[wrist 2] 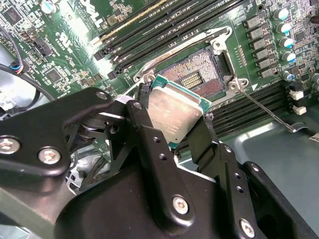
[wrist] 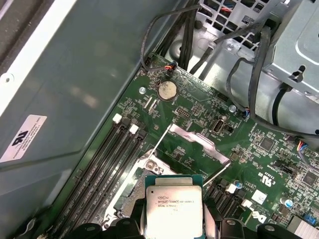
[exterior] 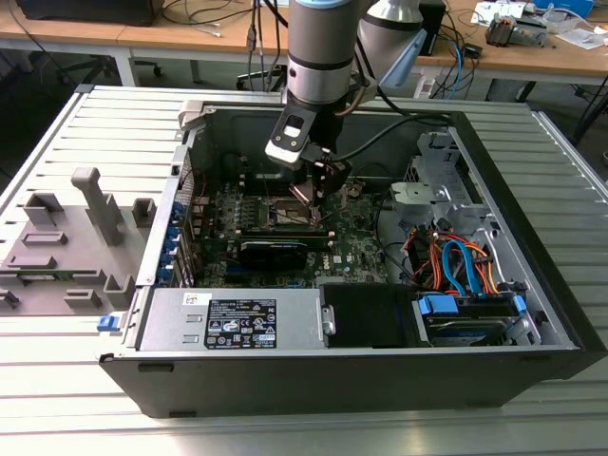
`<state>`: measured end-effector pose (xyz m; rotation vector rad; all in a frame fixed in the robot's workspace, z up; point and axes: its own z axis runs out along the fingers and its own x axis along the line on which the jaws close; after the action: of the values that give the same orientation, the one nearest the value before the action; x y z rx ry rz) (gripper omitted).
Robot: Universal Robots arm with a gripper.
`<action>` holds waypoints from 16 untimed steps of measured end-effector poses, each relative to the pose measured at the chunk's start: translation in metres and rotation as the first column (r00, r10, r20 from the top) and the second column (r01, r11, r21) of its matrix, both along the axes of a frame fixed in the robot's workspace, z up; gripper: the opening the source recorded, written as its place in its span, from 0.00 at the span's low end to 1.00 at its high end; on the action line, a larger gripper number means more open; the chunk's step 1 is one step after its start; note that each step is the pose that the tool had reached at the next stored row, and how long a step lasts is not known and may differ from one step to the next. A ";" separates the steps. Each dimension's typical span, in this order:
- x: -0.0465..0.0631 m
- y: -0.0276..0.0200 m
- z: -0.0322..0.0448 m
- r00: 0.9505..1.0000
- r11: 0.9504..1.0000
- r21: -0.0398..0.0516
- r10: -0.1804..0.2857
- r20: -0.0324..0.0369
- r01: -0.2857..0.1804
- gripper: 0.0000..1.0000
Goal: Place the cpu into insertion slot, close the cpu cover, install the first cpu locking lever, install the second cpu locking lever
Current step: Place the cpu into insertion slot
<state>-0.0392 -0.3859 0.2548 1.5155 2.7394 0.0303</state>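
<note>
gripper [wrist 2: 173, 123]: narrow, clamped on two edges of the chip [wrist 2: 175, 110] | chip: hangs just over the socket [wrist 2: 198, 75], apparently not seated | cover [wrist: 195, 133]: open, raised off the socket | exterior view: gripper at about 11 o'clock from the centre of the computer case [exterior: 332, 380]

Nothing I can make out letter for letter. Several lines of fine print on the cpu [wrist: 173, 211] lid, first wrist view. White sticker [wrist: 22, 138] with a black mark on the case wall [wrist: 99, 74]. Exterior view: black-and-white label [exterior: 240, 324] on the power supply [exterior: 171, 328], 7 o'clock from the motherboard [exterior: 356, 239].
</note>
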 end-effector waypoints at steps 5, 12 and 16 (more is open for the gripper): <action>0.000 0.0000 -0.0002 1.000 1.000 0.000 -0.010 0.000 0.010 0.55; 0.000 0.0000 -0.0007 1.000 1.000 0.000 -0.028 0.000 0.028 0.55; 0.000 0.0000 -0.0009 0.999 0.999 0.000 -0.035 0.000 0.035 0.55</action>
<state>-0.0392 -0.3859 0.2540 1.5634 2.7119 0.0299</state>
